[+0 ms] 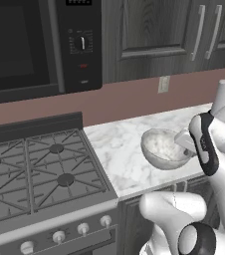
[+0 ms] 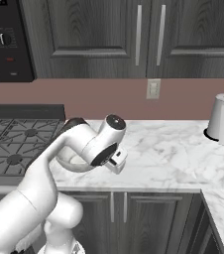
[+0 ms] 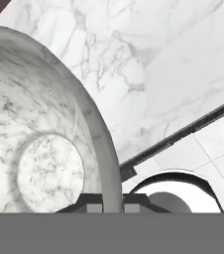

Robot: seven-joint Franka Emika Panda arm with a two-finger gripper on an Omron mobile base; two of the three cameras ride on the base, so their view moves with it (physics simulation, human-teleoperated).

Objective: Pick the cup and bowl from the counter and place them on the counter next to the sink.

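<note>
Hand view: fingers (image 3: 112, 207) astride bowl (image 3: 39, 144) rim

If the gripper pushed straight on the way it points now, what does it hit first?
The gripper is shut on the bowl rim, so the bowl's wall first; past it, probably the counter. Depth is unclear.

Gripper closed over the bowl's thin rim

The white arm rises from its base, bends at a dark elbow joint and reaches forward and low, with the wrist turned down toward the bowl. In the hand view the gripper (image 3: 112, 204) sits at the bottom of the picture with its two dark tips nearly together, one either side of the rim of the bowl (image 3: 44, 124), pinching the wall between them. From the left base view the hand (image 1: 186, 142) sits against the bowl's right rim; the right base view shows the forearm lying across the bowl.
</note>
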